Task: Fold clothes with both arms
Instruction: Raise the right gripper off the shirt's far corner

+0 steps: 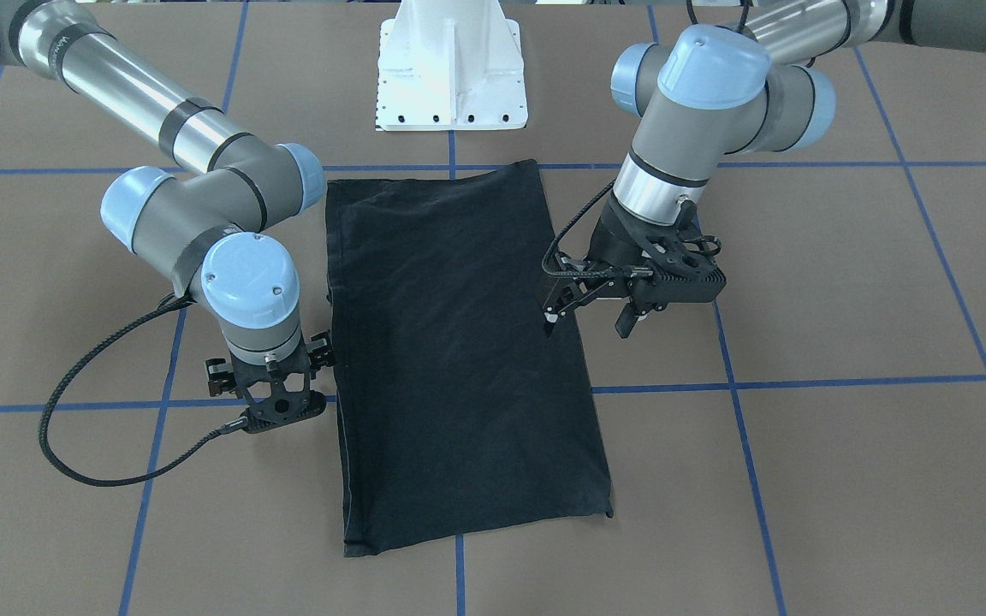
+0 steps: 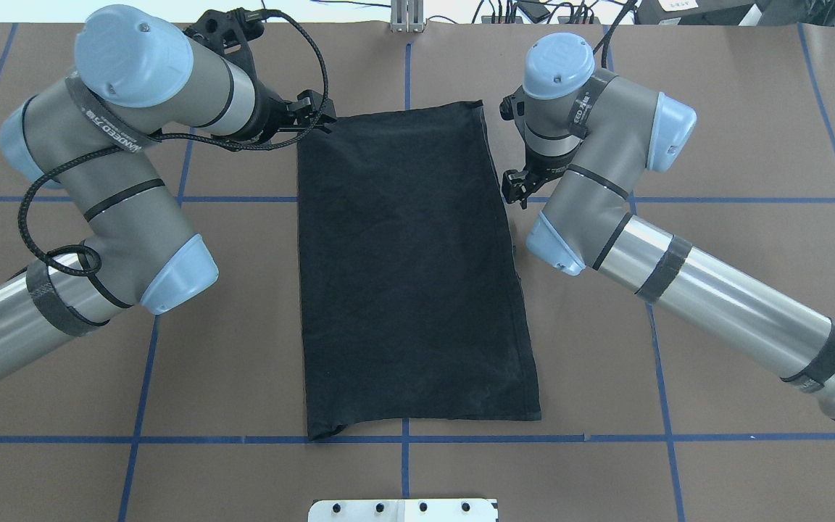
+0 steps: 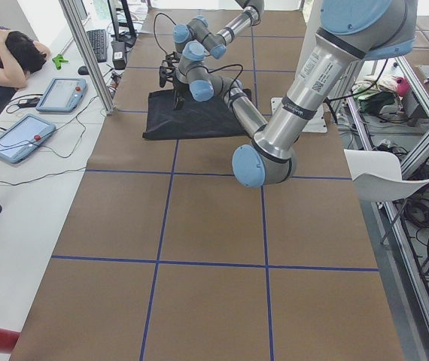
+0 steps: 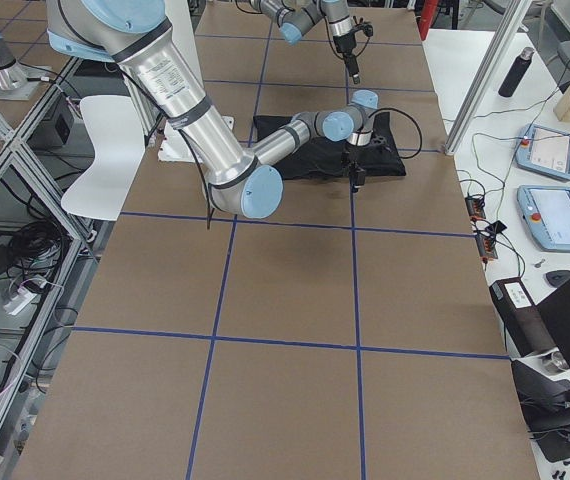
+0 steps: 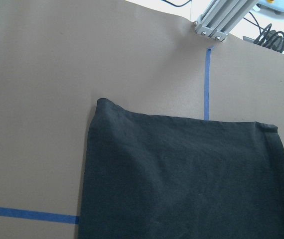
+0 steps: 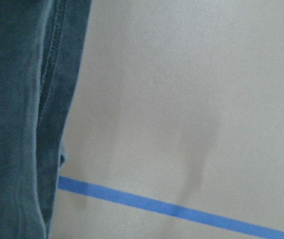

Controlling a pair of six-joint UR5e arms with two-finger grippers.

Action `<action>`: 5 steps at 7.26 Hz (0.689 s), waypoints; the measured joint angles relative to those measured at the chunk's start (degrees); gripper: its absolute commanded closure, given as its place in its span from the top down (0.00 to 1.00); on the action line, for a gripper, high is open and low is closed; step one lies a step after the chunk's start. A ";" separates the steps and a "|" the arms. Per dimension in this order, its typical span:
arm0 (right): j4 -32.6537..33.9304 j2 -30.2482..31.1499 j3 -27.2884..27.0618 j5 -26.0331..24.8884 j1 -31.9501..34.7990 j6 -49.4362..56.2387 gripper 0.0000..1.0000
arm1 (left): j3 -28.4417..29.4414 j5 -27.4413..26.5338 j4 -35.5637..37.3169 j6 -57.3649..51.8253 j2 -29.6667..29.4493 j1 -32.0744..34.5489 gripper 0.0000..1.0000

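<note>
The clothes are one black T-shirt, folded into a long narrow rectangle that lies flat at the table's middle. Only plain black cloth shows. My left gripper hangs open and empty well above the table, beside the shirt's long edge on my left. In the left wrist view the shirt's far end fills the lower half. My right gripper points straight down, close to the opposite long edge. Its fingers are spread open. The right wrist view shows the hemmed edge and two faint shadows on the table.
The brown table cover carries a grid of blue tape lines. The white pedestal stands at the shirt's near end. Beyond the far edge are an aluminium post and a desk where a person sits with tablets.
</note>
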State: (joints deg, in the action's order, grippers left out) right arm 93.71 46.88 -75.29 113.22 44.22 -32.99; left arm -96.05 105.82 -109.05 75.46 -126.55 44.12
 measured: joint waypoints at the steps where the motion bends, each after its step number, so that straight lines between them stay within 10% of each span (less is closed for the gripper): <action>1: -0.03 -1.00 0.04 0.66 0.46 0.07 1.00 | 0.07 0.00 0.10 -0.08 0.00 0.00 1.00; 5: -8.40 -6.22 6.68 0.41 0.62 -0.42 1.00 | 0.34 0.00 0.27 -0.14 0.05 0.00 1.00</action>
State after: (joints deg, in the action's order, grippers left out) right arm 85.31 40.66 -68.61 113.63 44.85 -33.41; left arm -95.71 105.82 -108.78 75.32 -126.50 44.12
